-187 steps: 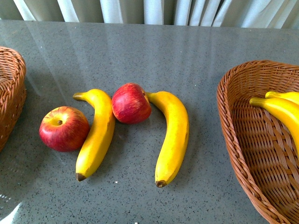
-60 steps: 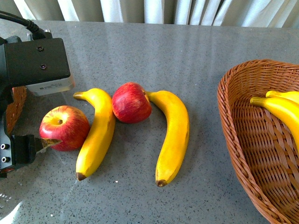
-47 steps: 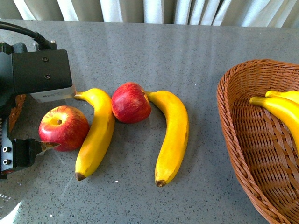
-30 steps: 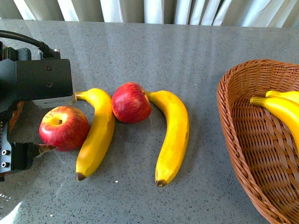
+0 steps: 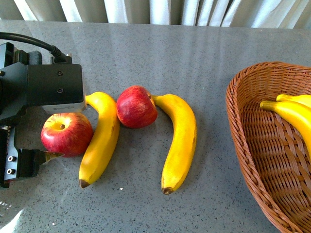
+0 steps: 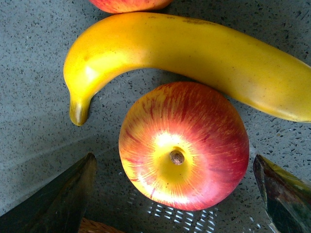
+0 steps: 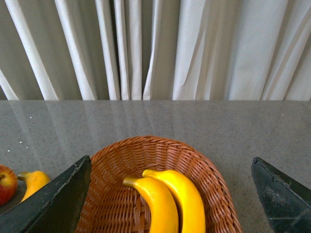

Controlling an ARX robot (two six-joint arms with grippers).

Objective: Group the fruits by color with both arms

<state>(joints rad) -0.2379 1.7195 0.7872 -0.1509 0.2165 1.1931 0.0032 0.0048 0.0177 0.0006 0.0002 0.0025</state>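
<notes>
Apple (image 6: 183, 145) between wide-spread left pincer (image 6: 172, 159) jaws

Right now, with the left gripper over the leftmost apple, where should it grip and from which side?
Probably straight down from above, closing across the apple at its widest girth. It sits stem up, the banana lies against only one flank, and the open left gripper straddles the two free flanks.

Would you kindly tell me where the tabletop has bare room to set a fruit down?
The widest bare patch of table lies behind the fruit. The strip between the middle apple and the curtain is free. The left is crowded: the left apple and left banana touch, with the left end effector around that apple.
</notes>
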